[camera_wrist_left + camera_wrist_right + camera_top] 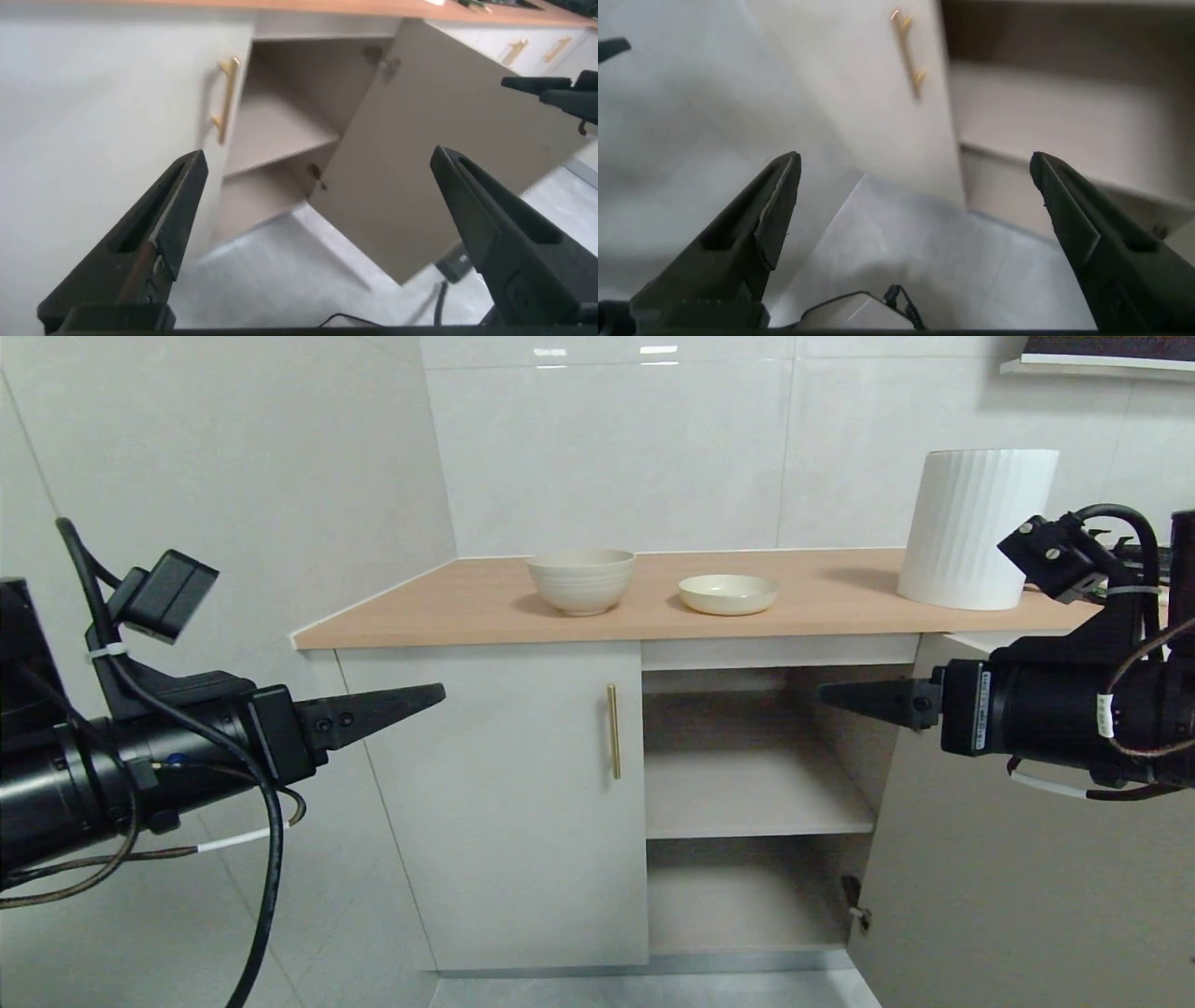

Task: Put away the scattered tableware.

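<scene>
Cream bowl (581,581) and saucer (728,594) sat on the bench (448,607), apparently untouched; the cupboard (747,793) stood open; left tool (318,157) and right tool (913,159) gaped wide, holding nothing.

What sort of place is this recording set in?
Most likely a kitchen: tiled walls, a wooden countertop carrying a bowl and shallow dish, and a base cabinet beneath with one door open.

A white ribbed container (980,527) is standing at the right of the wooden counter (448,602), near the tiled wall (607,448). Below, the left door (504,803) with its upright brass handle (613,731) is hanging shut. The right door (980,896) is hanging open, showing a shelf (747,798).
</scene>
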You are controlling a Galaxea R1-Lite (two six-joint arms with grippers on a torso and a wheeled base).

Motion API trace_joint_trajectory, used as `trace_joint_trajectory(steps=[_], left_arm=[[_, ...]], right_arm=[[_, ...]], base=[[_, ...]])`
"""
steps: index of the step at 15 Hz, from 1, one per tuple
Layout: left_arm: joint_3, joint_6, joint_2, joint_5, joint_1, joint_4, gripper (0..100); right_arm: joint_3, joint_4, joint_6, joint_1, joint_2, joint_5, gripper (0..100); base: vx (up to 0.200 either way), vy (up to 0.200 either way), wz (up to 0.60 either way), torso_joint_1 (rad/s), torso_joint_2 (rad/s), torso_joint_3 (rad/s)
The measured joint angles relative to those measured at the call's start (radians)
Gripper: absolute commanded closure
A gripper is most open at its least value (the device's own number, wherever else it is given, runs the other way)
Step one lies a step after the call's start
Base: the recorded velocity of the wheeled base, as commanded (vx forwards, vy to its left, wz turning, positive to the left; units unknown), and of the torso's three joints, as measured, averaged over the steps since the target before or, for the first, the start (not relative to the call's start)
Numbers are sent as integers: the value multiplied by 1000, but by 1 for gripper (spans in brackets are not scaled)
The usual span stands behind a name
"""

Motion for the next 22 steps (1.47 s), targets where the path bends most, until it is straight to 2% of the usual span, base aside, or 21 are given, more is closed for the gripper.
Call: trace_joint_trajectory(steps=[8, 19, 22], left_arm=[[3, -1, 8, 0, 1, -1, 0], [7, -5, -1, 4, 0, 0, 0], [5, -7, -3, 6, 0, -3, 0]], right_arm=[[12, 1, -2, 1, 1, 2, 0], [29, -2, -26, -3, -10, 3, 0], [29, -5, -42, -16, 17, 3, 0]], base=[[200, 0, 0, 2, 3, 3], [0, 0, 0, 2, -7, -2], [0, 0, 0, 46, -235, -238]])
